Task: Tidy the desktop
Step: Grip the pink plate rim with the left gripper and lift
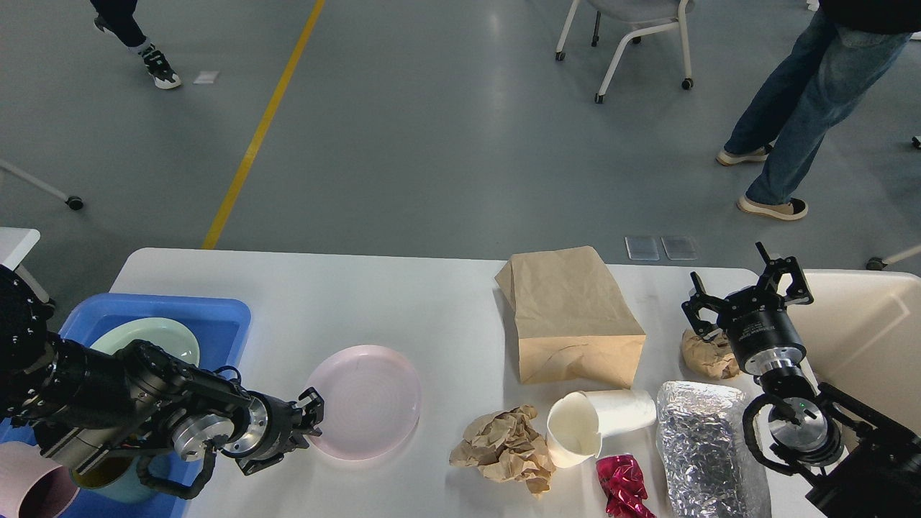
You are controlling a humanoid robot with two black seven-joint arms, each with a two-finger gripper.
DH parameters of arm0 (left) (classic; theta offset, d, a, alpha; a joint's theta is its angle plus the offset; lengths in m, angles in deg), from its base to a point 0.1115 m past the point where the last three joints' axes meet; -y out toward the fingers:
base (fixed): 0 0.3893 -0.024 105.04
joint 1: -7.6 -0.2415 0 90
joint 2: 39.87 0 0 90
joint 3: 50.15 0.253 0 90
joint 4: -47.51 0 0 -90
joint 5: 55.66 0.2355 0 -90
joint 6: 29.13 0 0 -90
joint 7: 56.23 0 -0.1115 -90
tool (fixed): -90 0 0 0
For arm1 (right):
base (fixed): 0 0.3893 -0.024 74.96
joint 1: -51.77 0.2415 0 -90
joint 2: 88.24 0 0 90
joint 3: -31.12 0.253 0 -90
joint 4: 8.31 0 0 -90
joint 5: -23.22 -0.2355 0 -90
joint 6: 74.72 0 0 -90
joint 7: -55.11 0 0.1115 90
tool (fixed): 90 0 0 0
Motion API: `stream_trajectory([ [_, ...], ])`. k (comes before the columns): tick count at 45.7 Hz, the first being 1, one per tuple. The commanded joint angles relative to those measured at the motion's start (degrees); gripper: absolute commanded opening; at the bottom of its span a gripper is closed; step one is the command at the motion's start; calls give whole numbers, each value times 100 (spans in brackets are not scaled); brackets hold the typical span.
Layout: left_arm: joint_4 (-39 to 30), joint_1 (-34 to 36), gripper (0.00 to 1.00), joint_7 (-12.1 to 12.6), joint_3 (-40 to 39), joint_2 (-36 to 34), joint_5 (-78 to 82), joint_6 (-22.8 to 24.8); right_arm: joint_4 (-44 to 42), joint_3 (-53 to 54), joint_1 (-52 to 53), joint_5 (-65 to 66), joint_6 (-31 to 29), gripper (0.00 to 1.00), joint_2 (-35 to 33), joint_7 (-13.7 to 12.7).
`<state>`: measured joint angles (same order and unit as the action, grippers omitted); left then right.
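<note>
From the head view, the white bench (403, 302) fills the lower part of the picture. The left hand (311, 416) is at the near-left rim of the pink plate (367, 399); I cannot tell if it is pinching the rim. A blue tray (209, 316) sits at the left edge with a green plate (155, 338) in it. The right hand (745, 295) is spread wide, holding nothing, above a paper ball (705, 356) near the right edge. A brown bag (572, 316) lies at the far edge. A white cup (597, 424) lies tipped over near the front edge, next to a foil bag (701, 446).
</note>
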<state>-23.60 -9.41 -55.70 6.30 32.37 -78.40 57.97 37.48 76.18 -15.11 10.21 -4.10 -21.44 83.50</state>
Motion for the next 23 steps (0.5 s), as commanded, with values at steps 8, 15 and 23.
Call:
stream_trajectory([
  [8,27,-48,16,0,16,0,6,-36,0,3,0,0,4,100,0,0],
  [15,27,-66,9,8,7,0,6,-18,0,3,0,0,4,100,0,0],
  [23,27,-48,0,0,-2,0,-3,-18,0,-6,0,0,-4,100,0,0],
])
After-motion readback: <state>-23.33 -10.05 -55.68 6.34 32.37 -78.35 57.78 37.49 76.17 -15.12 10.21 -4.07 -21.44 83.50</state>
